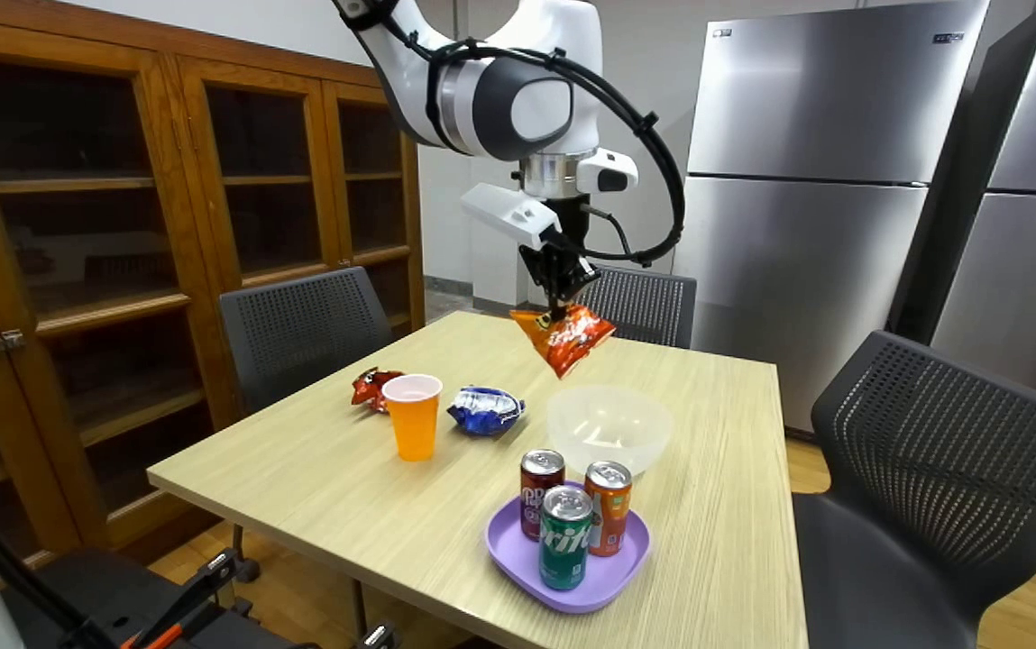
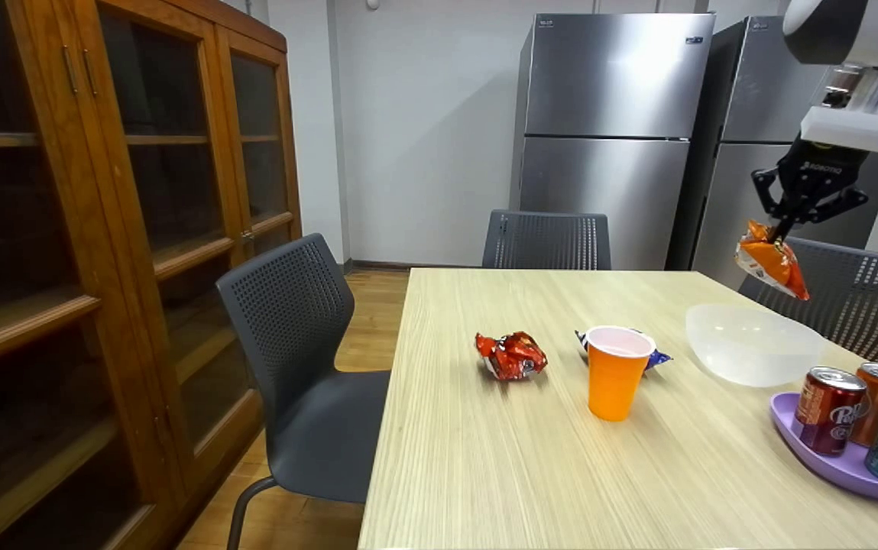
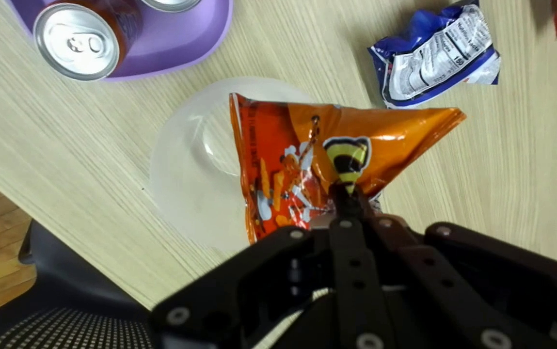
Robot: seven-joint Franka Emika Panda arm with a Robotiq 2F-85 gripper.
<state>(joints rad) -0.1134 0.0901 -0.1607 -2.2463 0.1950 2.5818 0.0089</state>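
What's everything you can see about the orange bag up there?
The orange-and-red snack bag looks like glossy, creased foil, printed with stick-shaped snacks and a yellow-and-black striped emblem. Closed jaws pinch it; nothing else visibly touches it. It hangs tilted, one corner down, above the table, partly hiding the translucent bowl in the wrist view.

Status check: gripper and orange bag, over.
Gripper shut on orange bag. Bag held above table, near translucent bowl. Possible obstacles nearby: blue bag, purple tray with cans.
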